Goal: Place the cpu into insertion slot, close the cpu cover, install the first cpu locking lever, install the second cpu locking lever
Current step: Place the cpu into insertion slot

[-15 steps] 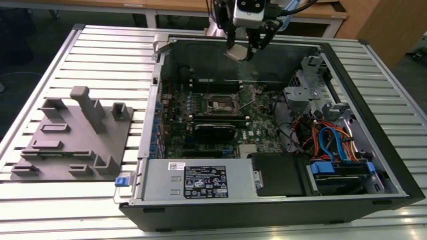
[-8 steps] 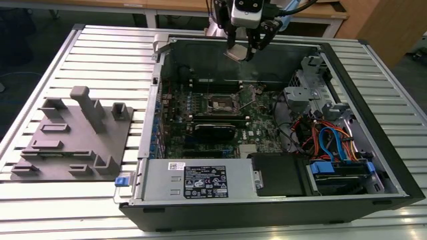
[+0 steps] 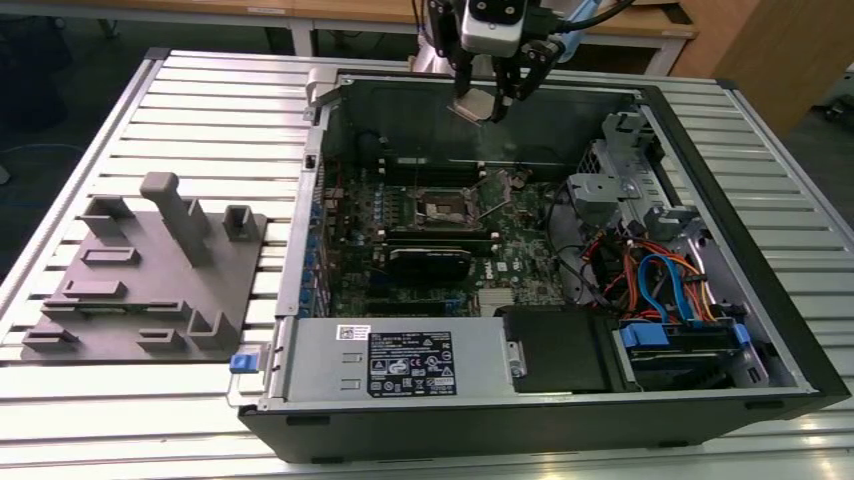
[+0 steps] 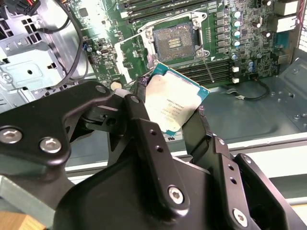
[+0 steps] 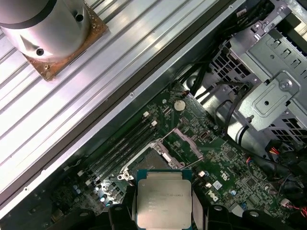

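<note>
Now the tool (image 3: pixel 483 108), clamped on the cpu (image 4: pixel 175 103), hangs above the insertion slot (image 3: pixel 441 208), offset toward the case wall (image 3: pixel 400 115).

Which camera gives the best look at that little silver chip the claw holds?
The first wrist view: the cpu faces the camera squarely, its metal top plain. The second wrist view shows it tilted in the claw, one edge hidden behind a finger. The exterior view shows a small silvery square under the claw.

Small flat square cpu (image 4: pixel 175 103): dull silver top, teal edge. Flat green circuit board (image 5: pixel 230 158). Ribbed pale-grey metal tabletop (image 3: pixel 214 110).
</note>
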Available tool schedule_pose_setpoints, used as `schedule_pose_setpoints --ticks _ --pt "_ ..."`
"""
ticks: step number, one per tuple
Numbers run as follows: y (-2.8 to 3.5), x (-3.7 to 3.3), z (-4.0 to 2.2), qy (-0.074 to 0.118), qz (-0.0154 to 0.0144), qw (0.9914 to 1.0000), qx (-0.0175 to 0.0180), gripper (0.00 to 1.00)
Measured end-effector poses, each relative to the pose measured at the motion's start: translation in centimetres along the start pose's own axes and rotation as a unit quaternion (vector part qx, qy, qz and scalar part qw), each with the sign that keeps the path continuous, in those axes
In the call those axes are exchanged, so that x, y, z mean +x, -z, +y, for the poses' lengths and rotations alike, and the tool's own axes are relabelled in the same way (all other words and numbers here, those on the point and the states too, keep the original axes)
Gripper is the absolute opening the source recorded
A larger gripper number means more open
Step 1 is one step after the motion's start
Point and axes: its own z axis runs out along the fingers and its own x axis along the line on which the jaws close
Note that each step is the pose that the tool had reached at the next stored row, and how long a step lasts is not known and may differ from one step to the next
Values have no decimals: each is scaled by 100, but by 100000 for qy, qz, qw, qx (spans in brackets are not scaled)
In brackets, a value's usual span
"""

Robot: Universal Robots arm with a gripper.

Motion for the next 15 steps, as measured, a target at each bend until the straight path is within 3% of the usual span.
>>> schedule_pose_setpoints --ticks 9,15 --pt "0 0 0 -1059 -91 99994 -18 54" --pt "-5 0 0 -4285 -402 99907 -43 54"
